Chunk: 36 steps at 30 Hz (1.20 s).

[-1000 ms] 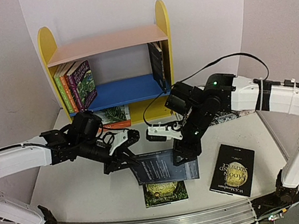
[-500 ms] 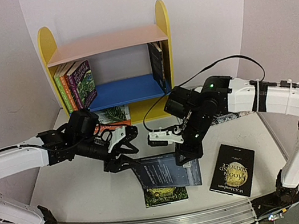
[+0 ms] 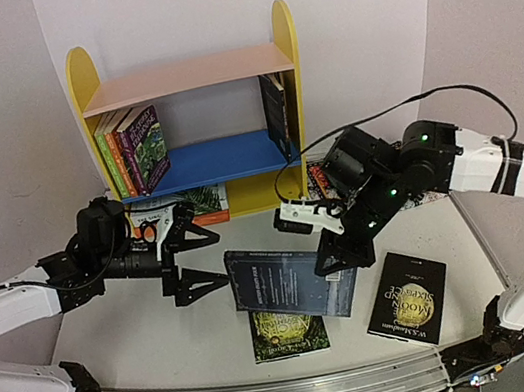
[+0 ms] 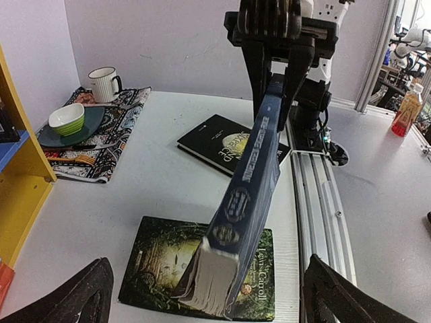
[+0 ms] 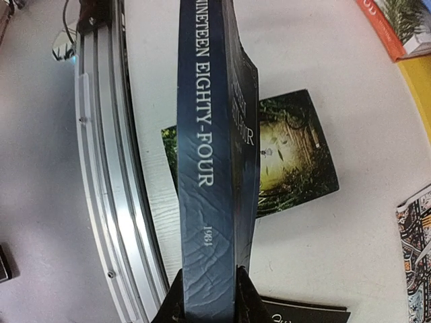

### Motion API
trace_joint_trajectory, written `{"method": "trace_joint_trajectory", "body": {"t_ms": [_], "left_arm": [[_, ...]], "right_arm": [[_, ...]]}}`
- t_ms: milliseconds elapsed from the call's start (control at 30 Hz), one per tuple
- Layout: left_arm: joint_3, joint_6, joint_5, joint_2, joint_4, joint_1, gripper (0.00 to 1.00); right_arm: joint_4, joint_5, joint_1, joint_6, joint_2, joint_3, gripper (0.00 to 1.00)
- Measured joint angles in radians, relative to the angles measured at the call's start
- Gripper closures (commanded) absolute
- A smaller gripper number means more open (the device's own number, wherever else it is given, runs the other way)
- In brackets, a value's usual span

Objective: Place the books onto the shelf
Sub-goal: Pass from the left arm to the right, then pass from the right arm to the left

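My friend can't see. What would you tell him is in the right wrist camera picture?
A dark blue book, spine reading Nineteen Eighty-Four, fills the middle, pinched at the bottom between the right arm's jaws. Under it a green and gold book lies flat on the white table, with a metal rail along the left.

The blue book (image 3: pixel 288 283) hides part of the green book (image 3: pixel 289 338) beneath.

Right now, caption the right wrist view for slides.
Right gripper holds the blue book, spine to camera, above a green-covered book on the table.
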Motion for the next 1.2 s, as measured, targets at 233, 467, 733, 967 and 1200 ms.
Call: {"method": "trace_joint_trajectory", "body": {"t_ms": [233, 467, 733, 967, 1200], "left_arm": [[-0.027, -0.048, 0.073, -0.021, 0.082, 0.003, 0.00], [-0.022, -0.061, 0.187, 0.029, 0.109, 0.003, 0.07], [-0.013, -0.057, 0.224, 0.059, 0.110, 0.005, 0.97], [-0.017, -0.052, 0.161, 0.035, 0.076, 0.006, 1.00], [-0.019, -0.058, 0.106, 0.015, 0.028, 0.008, 1.00]], "right_arm": [[0.050, -0.053, 0.000, 0.031, -0.100, -0.003, 1.00], [0.087, -0.089, 0.000, 0.056, -0.108, -0.012, 1.00], [0.143, -0.100, 0.000, 0.086, -0.108, -0.048, 0.90], [0.196, -0.094, 0.000, 0.103, -0.106, -0.064, 0.38], [0.163, -0.098, 0.000, 0.091, 0.001, 0.004, 0.43]]}}
